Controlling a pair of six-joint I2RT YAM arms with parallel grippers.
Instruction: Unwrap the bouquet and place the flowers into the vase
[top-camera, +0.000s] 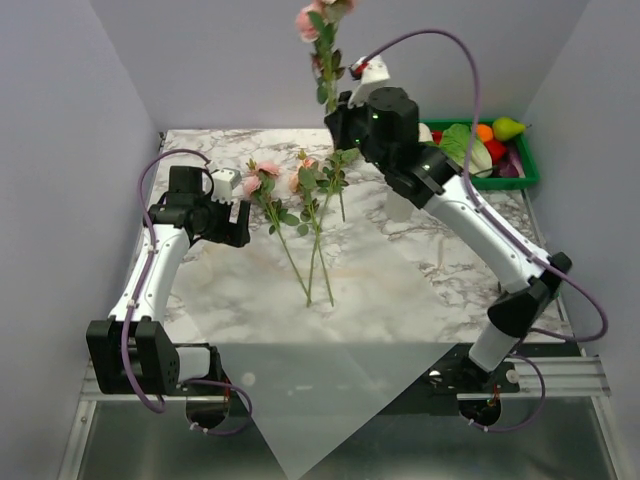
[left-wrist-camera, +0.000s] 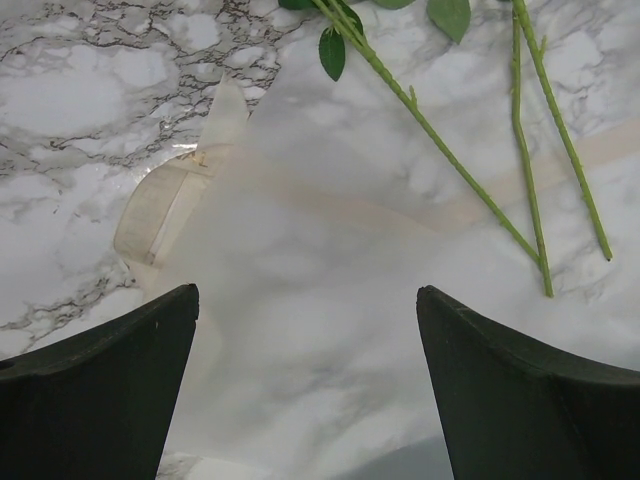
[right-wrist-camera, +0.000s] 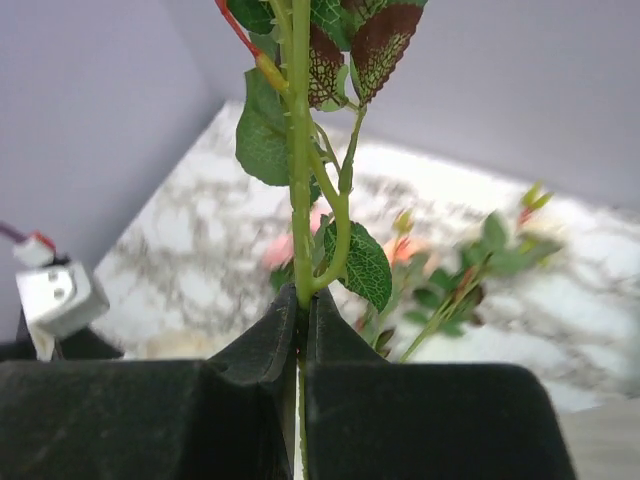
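My right gripper (right-wrist-camera: 300, 312) was clamped on the green stem of one rose (top-camera: 324, 45). It held the rose upright, well above the table (top-camera: 430, 290), with the pink bloom at the top. My left gripper (left-wrist-camera: 305, 300) hung with its jaws wide apart, grasping nothing, over the flattened white paper (left-wrist-camera: 330, 330). The cream ribbon (left-wrist-camera: 160, 210) lay at the paper's edge. The other flowers (top-camera: 312, 215) lay loose on the marble, stems pointing toward me. A green bin (top-camera: 530, 172) of toy food sat at the far right.
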